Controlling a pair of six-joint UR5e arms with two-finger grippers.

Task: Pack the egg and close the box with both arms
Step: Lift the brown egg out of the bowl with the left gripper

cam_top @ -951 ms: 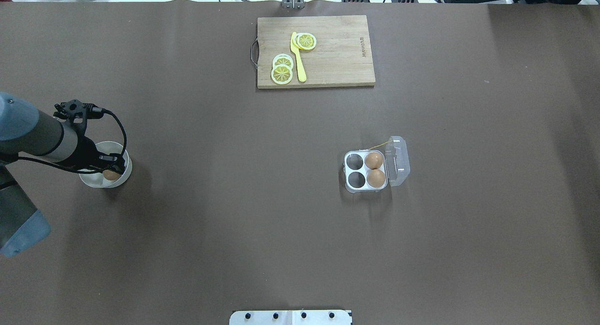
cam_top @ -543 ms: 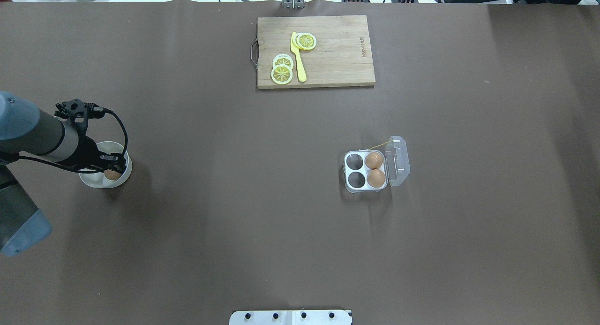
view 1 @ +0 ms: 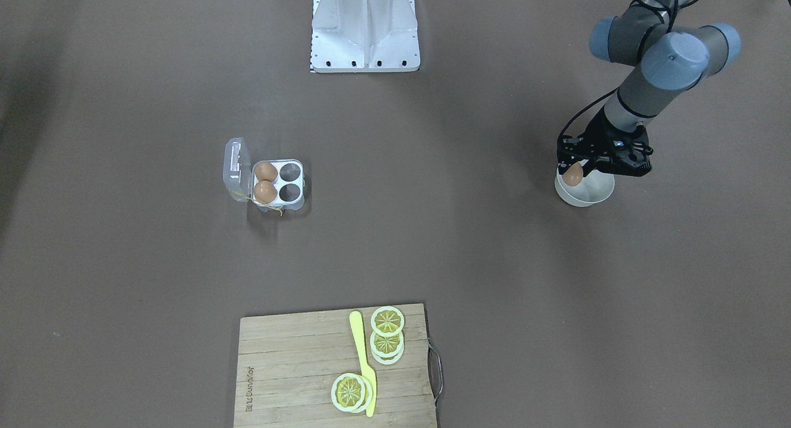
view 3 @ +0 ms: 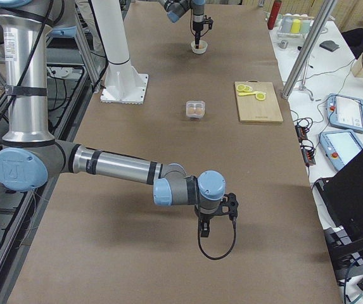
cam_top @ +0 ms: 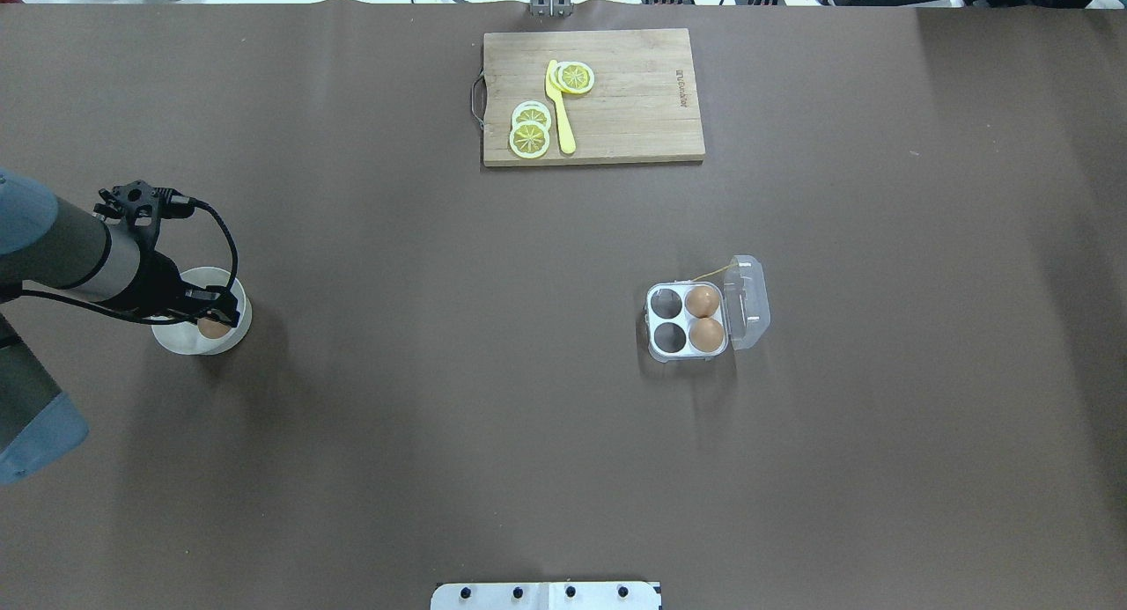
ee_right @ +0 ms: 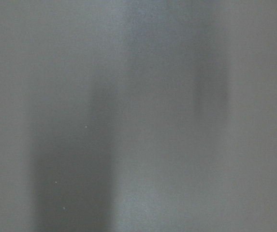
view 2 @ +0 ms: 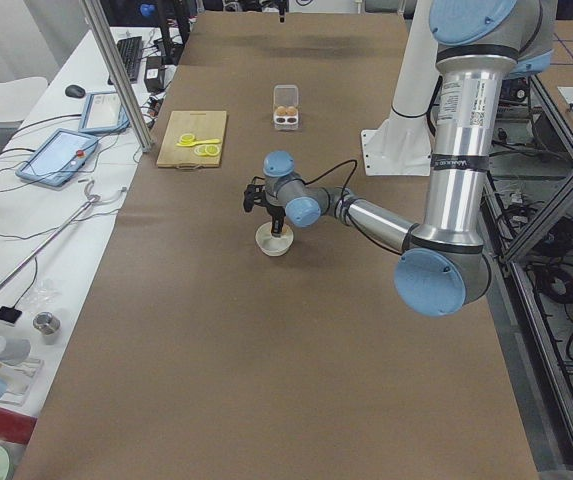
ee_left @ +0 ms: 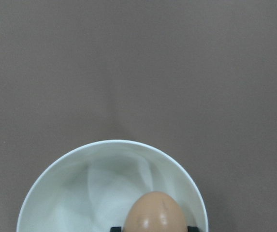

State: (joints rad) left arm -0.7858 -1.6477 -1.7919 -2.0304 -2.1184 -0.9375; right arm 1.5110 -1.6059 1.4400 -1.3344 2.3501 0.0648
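1. Egg [view 1: 573,174] is clamped between the closed fingers of the left gripper [view 1: 575,169], just over the white bowl [view 1: 590,196].
2. Box [cam_top: 653,321] lies well apart, with its lid [cam_top: 747,302] open.
3. Right gripper [view 3: 204,231]: its opening cannot be told.

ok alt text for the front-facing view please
The left end effector grips a brown egg at a white bowl on the view's right. Mid-table, the open clear box holds two more eggs beside two empty cells; a cutting board with lemon slices lies nearest the camera.
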